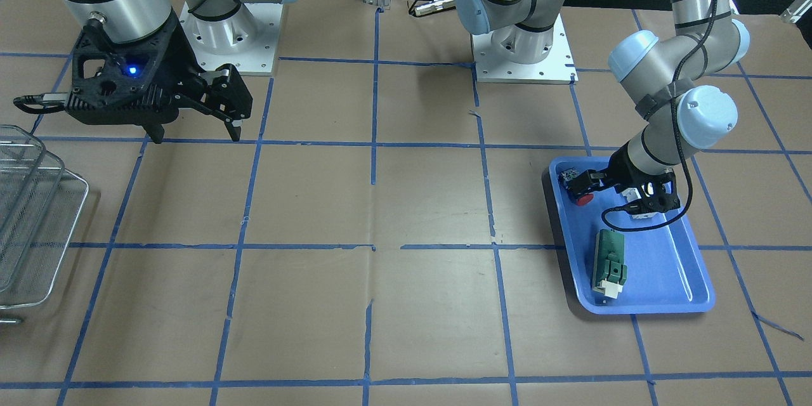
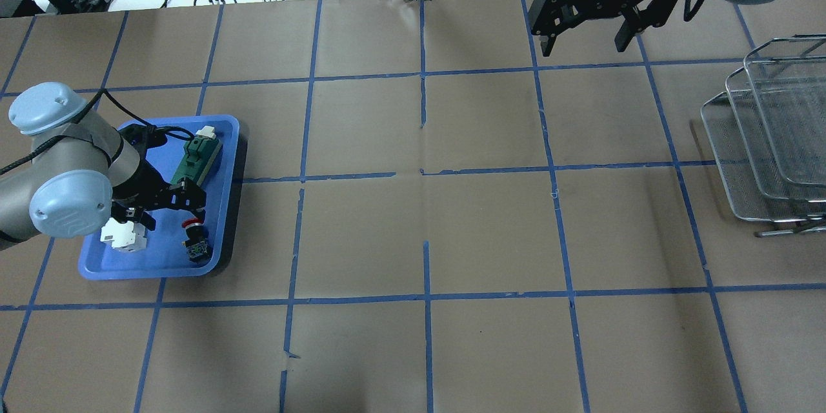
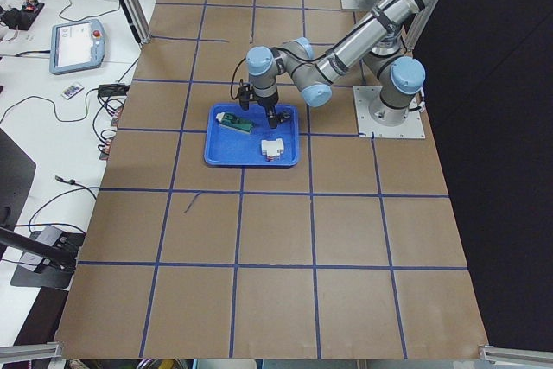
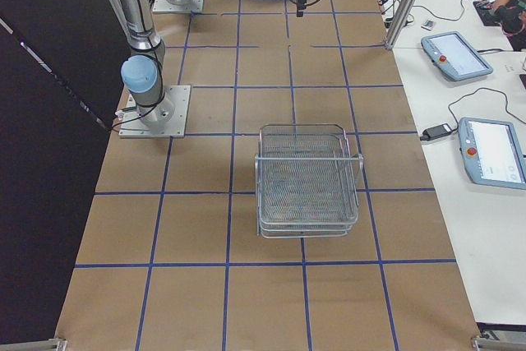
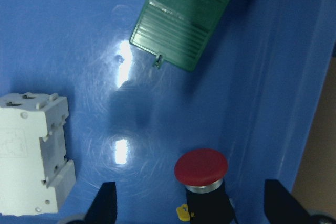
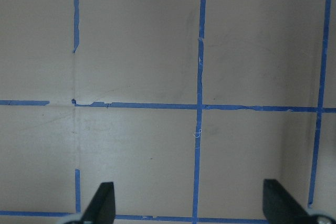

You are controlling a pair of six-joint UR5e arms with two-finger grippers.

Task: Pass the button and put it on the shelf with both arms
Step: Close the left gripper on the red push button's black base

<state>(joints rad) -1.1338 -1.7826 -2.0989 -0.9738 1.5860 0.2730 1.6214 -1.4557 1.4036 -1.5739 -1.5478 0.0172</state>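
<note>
The button (image 5: 201,167), red cap with a black body, lies in the blue tray (image 2: 155,261) near the tray's edge; it also shows in the overhead view (image 2: 192,227) and the front view (image 1: 582,195). My left gripper (image 5: 191,205) is open low over the tray, with one finger on each side of the button and gaps showing; it also appears in the overhead view (image 2: 173,218). My right gripper (image 2: 584,46) is open and empty, high above the bare table. The wire-mesh shelf (image 2: 774,142) stands at the table's right end, also seen in the right side view (image 4: 306,178).
In the tray, a green block (image 2: 199,158) lies beyond the left gripper and a white breaker (image 2: 122,235) beside it. Brown paper with a blue tape grid (image 6: 199,106) covers the table. The arm bases (image 1: 523,51) are at the table's back edge.
</note>
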